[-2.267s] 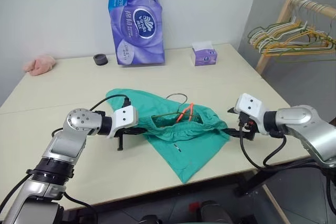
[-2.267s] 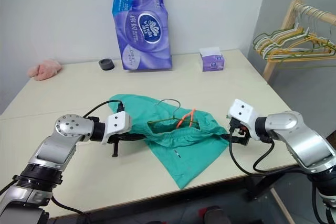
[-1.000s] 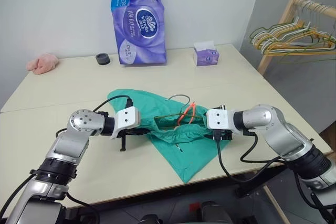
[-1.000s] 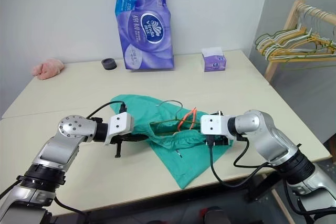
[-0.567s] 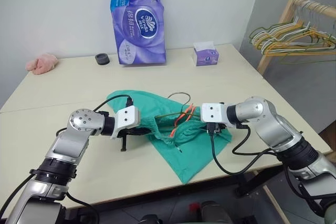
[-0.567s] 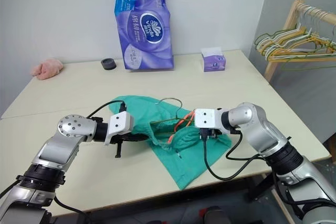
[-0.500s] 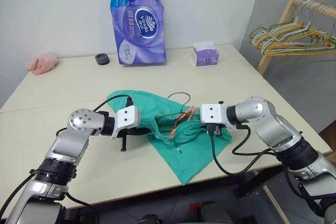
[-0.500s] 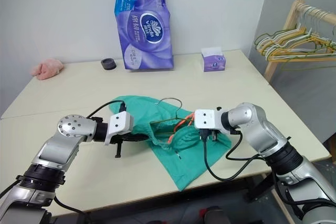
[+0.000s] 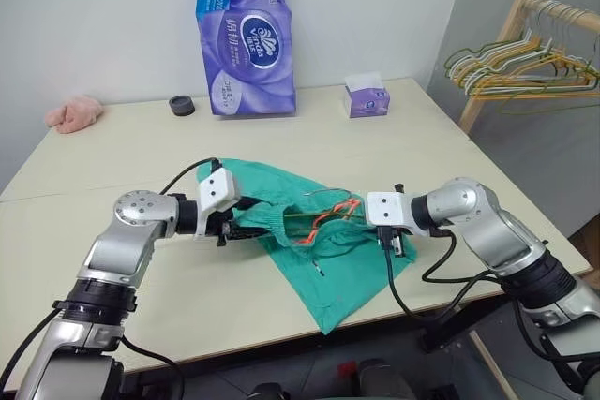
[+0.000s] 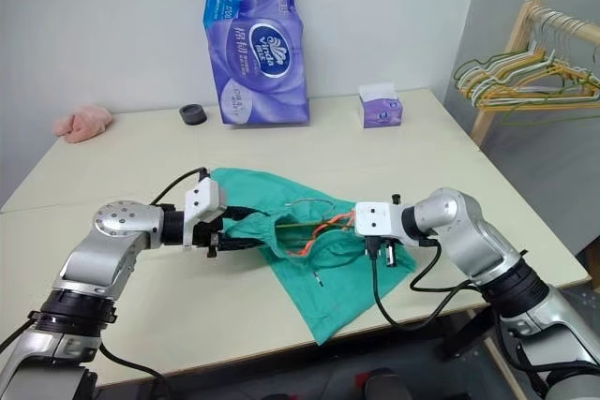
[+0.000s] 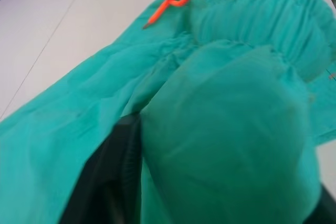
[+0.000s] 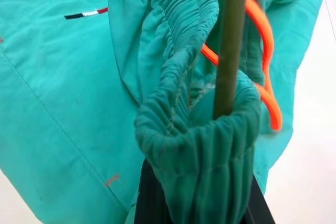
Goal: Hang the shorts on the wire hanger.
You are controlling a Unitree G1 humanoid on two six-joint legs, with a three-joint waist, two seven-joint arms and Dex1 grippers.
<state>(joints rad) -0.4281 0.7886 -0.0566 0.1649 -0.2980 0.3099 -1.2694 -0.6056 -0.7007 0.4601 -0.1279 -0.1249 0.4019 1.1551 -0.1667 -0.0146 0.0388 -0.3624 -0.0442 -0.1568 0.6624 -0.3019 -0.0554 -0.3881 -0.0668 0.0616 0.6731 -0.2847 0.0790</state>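
Teal shorts point(image 9: 319, 241) lie on the table point(image 9: 112, 152), bunched between both grippers, w/ the wire hanger point(image 10: 302, 223) threaded through the waistband. Right gripper point(image 12: 202, 182): jaws pinched together on waistband fabric, hanger wire running alongside. Left gripper point(image 9: 246, 229): buried in the shorts' left edge, fingers point(image 11: 113, 177) cloth-draped; about half open and still opening.

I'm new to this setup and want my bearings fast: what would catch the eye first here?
The teal-green shorts lie rumpled mid-table with an orange drawstring and the wire hanger threaded into the waistband. Both arms meet at them: the right end effector is shut on the waistband, and the left end effector is at the opposite side. Behind stands a tall purple tissue pack, and coloured hangers hang on a rack to the right.
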